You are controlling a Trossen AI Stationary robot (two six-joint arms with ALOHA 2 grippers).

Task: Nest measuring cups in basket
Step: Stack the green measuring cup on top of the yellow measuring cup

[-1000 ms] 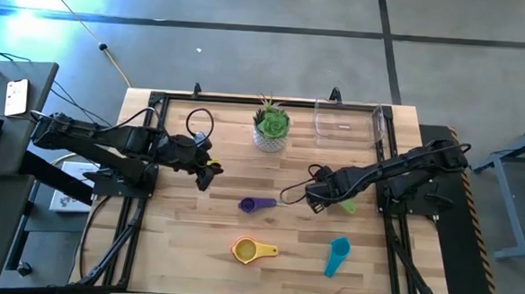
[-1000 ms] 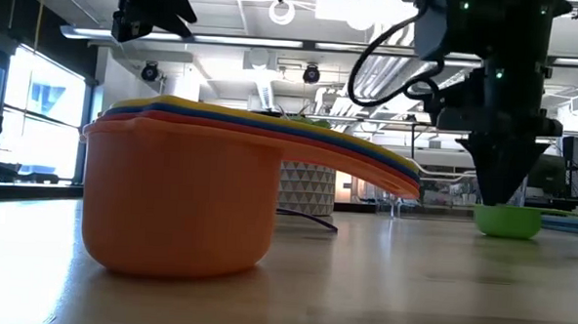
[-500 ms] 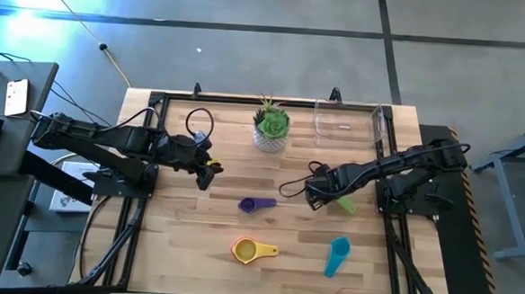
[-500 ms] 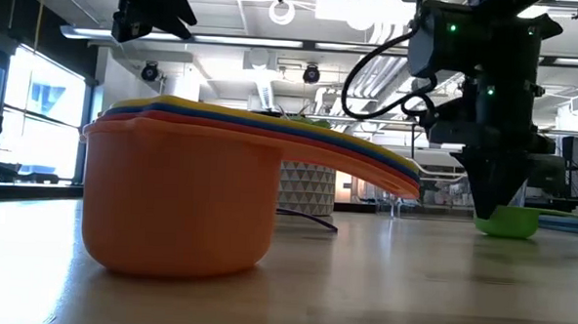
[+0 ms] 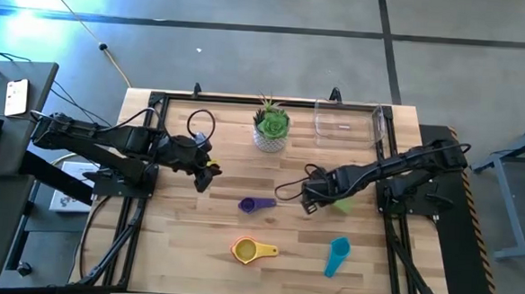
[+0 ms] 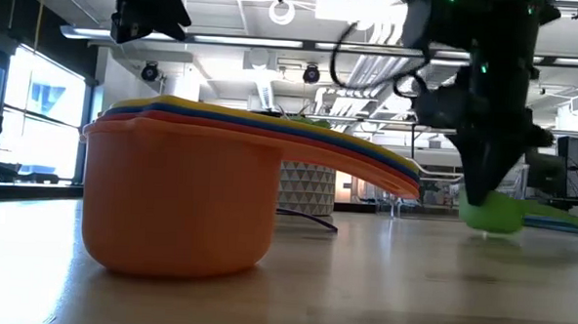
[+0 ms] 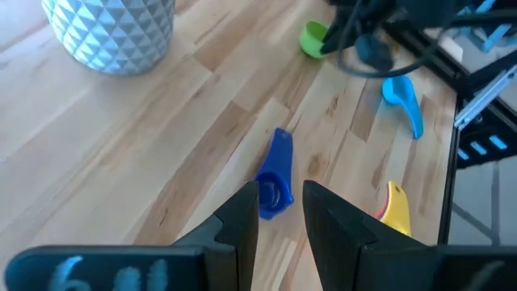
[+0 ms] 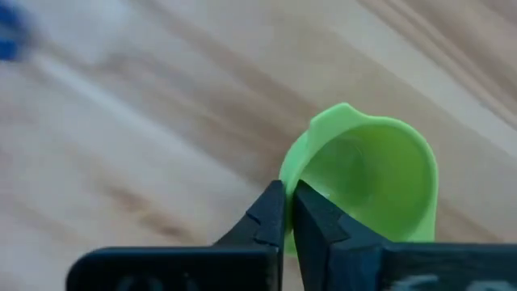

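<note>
Green cup: rim pinched by clenched right tool; basket lies beyond, nearer this arm.

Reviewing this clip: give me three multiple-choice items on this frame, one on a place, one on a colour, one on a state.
1. Where is the basket?
A. at the table's far edge, right of the plant pot
B. beside the teal cup
C. under the left gripper

2. What colour is the cup at the right gripper?
A. purple
B. green
C. yellow

3. How does the right gripper stand?
A. wide open
B. out of sight
C. shut on the cup's rim

Key: 1 A, the high view shows it there. 2 B, the green cup shows in the right wrist view. 3 C, its fingers pinch the rim.
</note>
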